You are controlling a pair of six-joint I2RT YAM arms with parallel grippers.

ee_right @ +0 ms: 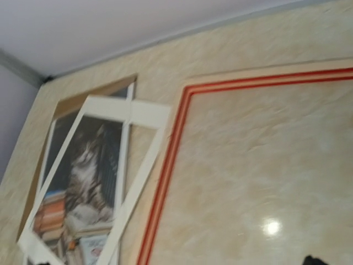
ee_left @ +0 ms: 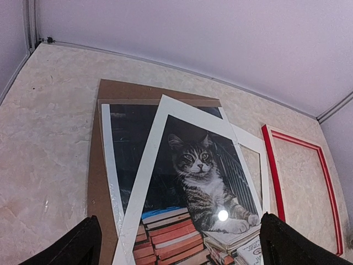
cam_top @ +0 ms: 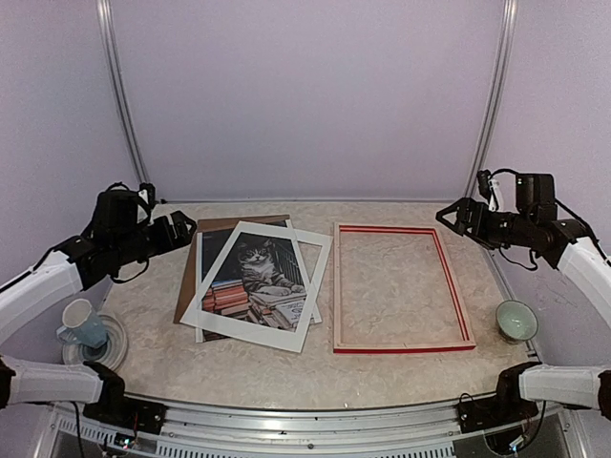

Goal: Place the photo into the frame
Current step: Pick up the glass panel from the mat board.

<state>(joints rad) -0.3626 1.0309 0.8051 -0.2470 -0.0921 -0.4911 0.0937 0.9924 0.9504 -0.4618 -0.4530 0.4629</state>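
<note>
The photo point(cam_top: 253, 277) lies face up on the left half of the table point(cam_top: 401, 382), resting on a brown backing board point(cam_top: 186, 277) with a white mat border point(cam_top: 250, 324) skewed across it, so the cat and books show through the opening and a strip of the photo sticks out on the left. The frame point(cam_top: 404, 349) lies flat on the right half, empty, the table showing through it; the mat's far right corner ends just beside its left bar. A cup point(cam_top: 84, 324) stands at the near left corner and a green bowl point(cam_top: 516, 320) by the right edge

Both arms hover clear of everything. The left gripper point(cam_top: 183, 229) hangs over the far left corner with its fingers spread wide, and the right gripper point(cam_top: 449, 218) over the far right, also spread, holding nothing

The print looks like thin, glossy paper: light, limp, easily creased and hard to pinch while flat. The mat probably has to come off first. The exposed left edge or a corner seems the best hold, lifted gently
</note>
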